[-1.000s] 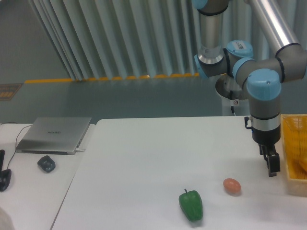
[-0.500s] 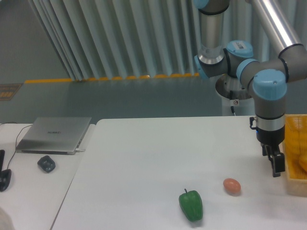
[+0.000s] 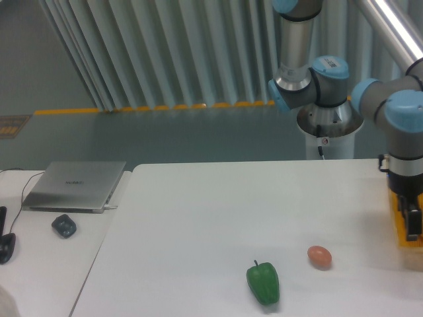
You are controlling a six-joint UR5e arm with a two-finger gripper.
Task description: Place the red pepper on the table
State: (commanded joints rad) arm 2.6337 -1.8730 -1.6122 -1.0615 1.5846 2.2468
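The claw (image 3: 414, 228) is seen at the far right edge of the view, hanging below the arm's (image 3: 403, 125) grey wrist and blue joint cap. It is positioned over the yellow basket (image 3: 399, 224), of which only a narrow strip is visible at the frame edge. Only a dark finger is shown against the basket wall; whether the claw is open, closed or gripping something cannot be told from this view.

The red pepper cannot be located in the view. No red object is seen on the counter (image 3: 198, 224) or at the claw, and the inside of the basket is cut off by the frame edge, so the pepper's position relative to the claw cannot be stated.

On the white counter, an orange-brown egg (image 3: 319, 256) is found to the left of the claw and slightly nearer the camera, well apart from it. A green bell pepper (image 3: 263, 282) lies further left of the egg, close to the front edge, near the egg but not touching it. The surface between the egg and the basket is bare.

On the adjoining desk (image 3: 39, 264) at the left, a closed grey laptop (image 3: 75, 185) is placed, with a dark mouse (image 3: 64, 226) just in front of it. The arm's base column (image 3: 328, 132) is seen behind the counter.
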